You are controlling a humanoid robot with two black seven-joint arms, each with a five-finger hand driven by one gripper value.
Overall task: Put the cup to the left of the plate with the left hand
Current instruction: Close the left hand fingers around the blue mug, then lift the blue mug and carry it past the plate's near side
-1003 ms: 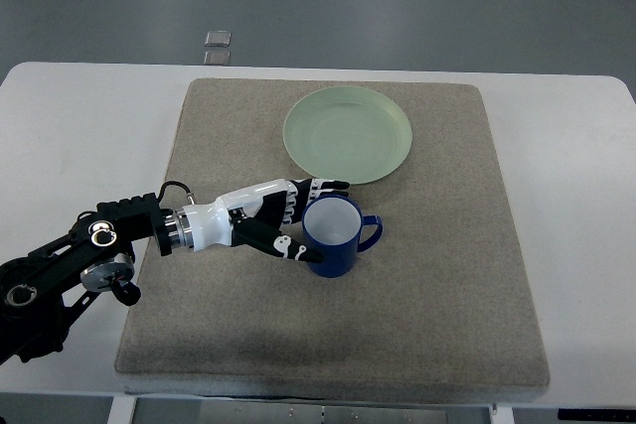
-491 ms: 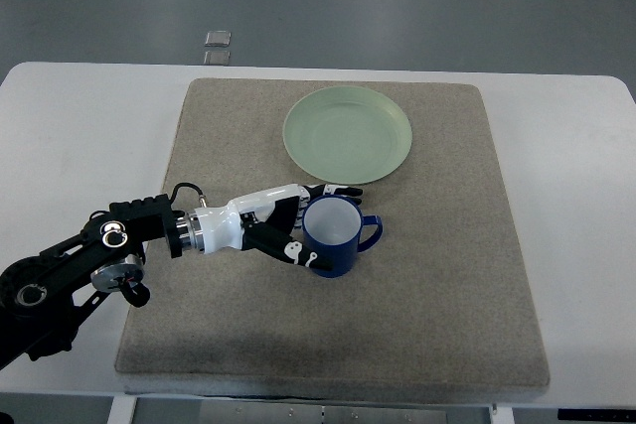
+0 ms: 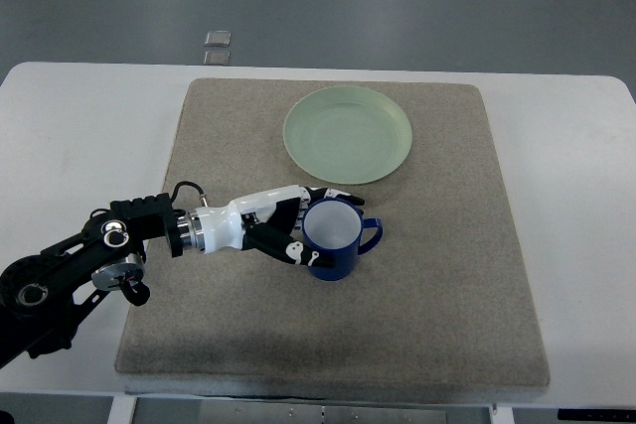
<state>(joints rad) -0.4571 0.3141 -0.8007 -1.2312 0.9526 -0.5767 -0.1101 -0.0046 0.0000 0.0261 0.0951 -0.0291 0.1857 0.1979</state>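
Note:
A blue cup [image 3: 335, 238] with a white inside stands upright on the grey mat [image 3: 437, 275], its handle pointing right. It is below the pale green plate [image 3: 348, 133], a little apart from it. My left hand [image 3: 303, 225] comes in from the lower left and is curled around the cup's left side, with fingers behind the rim and the thumb in front. The right arm is out of view.
The mat lies on a white table [image 3: 79, 136]. Two small grey squares [image 3: 217, 47] lie on the floor beyond the table's far edge. Bare mat lies left of the plate and across the right half.
My left arm has shifted slightly forward and the fingers have closed in on the cup's left side. The cup stays about where it was.

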